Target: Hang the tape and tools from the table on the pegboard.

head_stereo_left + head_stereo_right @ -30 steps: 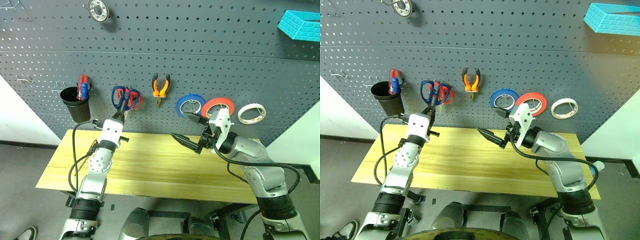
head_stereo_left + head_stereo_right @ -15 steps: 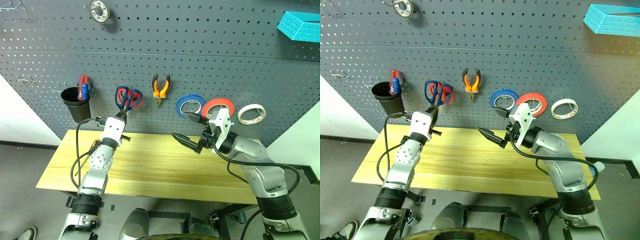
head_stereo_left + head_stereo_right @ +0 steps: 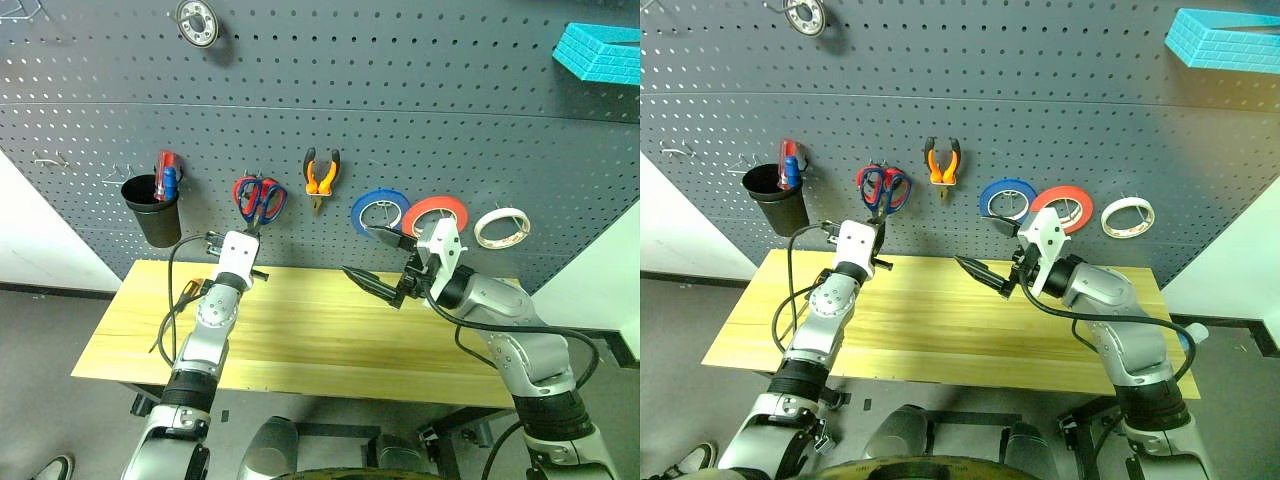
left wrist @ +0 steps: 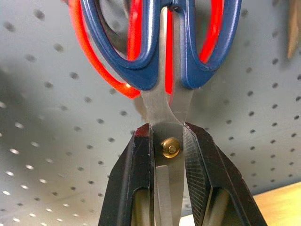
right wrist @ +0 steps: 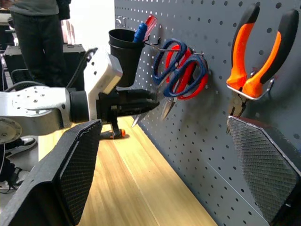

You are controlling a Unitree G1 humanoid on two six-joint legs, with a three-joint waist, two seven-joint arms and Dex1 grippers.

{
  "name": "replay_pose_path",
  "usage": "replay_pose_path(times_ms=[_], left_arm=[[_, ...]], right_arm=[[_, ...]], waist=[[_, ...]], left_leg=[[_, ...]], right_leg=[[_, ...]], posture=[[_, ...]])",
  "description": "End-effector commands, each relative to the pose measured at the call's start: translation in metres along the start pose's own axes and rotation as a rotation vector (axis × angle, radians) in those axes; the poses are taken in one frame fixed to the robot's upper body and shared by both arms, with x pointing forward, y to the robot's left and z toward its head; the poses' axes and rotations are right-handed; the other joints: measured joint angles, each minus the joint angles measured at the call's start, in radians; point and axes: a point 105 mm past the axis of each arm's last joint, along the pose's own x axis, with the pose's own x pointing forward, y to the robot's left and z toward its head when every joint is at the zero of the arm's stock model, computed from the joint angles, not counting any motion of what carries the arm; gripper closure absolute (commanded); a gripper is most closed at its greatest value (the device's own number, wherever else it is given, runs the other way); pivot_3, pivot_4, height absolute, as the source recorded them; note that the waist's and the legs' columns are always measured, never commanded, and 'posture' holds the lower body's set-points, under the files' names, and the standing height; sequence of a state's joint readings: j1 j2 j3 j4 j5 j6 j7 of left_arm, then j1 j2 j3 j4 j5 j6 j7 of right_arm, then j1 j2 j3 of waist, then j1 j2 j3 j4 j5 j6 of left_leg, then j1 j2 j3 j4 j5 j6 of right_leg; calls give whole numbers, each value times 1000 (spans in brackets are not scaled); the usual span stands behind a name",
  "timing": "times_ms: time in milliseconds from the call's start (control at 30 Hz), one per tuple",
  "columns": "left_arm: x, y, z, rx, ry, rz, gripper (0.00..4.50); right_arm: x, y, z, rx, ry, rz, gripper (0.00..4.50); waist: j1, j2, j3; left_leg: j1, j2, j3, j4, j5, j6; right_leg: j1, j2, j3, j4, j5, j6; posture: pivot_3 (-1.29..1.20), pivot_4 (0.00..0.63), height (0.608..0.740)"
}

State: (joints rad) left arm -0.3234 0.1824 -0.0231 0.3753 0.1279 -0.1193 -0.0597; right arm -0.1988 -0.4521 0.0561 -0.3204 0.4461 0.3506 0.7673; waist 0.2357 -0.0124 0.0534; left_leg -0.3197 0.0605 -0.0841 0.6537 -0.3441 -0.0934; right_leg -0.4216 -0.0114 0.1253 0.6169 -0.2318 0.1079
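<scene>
My left gripper (image 3: 247, 232) is shut on the blades of the blue-handled scissors (image 4: 170, 122), just beside the pivot. Their handles (image 3: 260, 198) point up against the pegboard (image 3: 450, 120), overlapping the red-handled scissors (image 4: 77, 42) at a hook. The orange-handled pliers (image 3: 321, 175) and the red tape (image 3: 437, 213) hang on the board. My right gripper (image 3: 371, 256) hovers open above the table (image 3: 330, 340), holding nothing. A small orange-and-black thing (image 5: 115, 133), perhaps the screwdriver, lies on the table by my left arm.
A blue roll (image 3: 380, 208) and a white roll (image 3: 502, 227) hang beside the red one. A black cup (image 3: 153, 208) with red and blue tools hangs left. A teal basket (image 3: 600, 50) sits top right. A person (image 5: 40, 28) stands beyond the table's left end.
My left gripper has carried the blue-handled scissors a little to the right, and their handles still overlap the red ones. The right arm has stayed still.
</scene>
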Motion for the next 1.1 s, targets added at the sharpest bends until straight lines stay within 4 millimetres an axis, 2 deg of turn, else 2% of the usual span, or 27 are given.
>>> replay_pose_path(times_ms=[33, 300, 367, 433, 667, 767, 933, 1100], left_arm=[[13, 0, 14, 3, -50, 7, 3946], [20, -2, 6, -8, -20, 2, 3954], [19, -2, 5, -25, -15, 3, 3218], [17, -3, 4, -34, -14, -4, 2717], [13, 2, 2, -47, -5, 29, 448], [7, 8, 2, -54, -9, 26, 448], [-19, 17, -8, -75, 63, -61, 448], [-43, 45, -31, -198, 268, -102, 448]], right_arm=[[1, 4, 12, -36, -35, 11, 0], [1, 4, 12, -35, -33, 6, 0], [1, 4, 12, -34, -33, 5, 0], [1, 4, 11, -33, -33, 5, 0], [1, 6, 10, -25, -32, 10, 0], [-1, 7, 9, -21, -29, 10, 0], [-3, 9, 7, -10, -25, 7, 0], [-7, 17, 2, 18, -6, 14, 0]], waist=[[0, 0, 0], [1, 0, -3], [1, 0, -3], [1, 0, -4], [0, -1, -4], [1, -1, -5], [-1, 0, -5], [0, -1, -6]], left_leg=[[0, 0, 0, 0, 0, 0], [0, 0, 0, 0, 0, 0], [0, 0, 0, 0, 0, 0], [0, 0, 0, 0, 0, 0], [0, 0, 0, 0, 0, 0], [0, 0, 0, 0, 0, 0], [0, 0, 0, 0, 0, 0], [0, 0, 0, 0, 0, 0]], right_leg=[[0, 0, 0, 0, 0, 0], [1, 0, 0, 0, 0, 0], [1, 0, 0, 0, 0, 0], [1, 0, 0, 0, 0, 0], [1, 0, 0, 0, 0, 0], [1, 0, 0, 0, 0, 0], [1, 0, 0, 1, 0, 0], [1, 0, 0, 2, -1, -2]], posture=[[389, 0, 720], [388, 0, 720], [389, 0, 720], [391, 0, 720], [395, 0, 720], [399, 0, 720], [397, 0, 720], [399, 2, 720]])
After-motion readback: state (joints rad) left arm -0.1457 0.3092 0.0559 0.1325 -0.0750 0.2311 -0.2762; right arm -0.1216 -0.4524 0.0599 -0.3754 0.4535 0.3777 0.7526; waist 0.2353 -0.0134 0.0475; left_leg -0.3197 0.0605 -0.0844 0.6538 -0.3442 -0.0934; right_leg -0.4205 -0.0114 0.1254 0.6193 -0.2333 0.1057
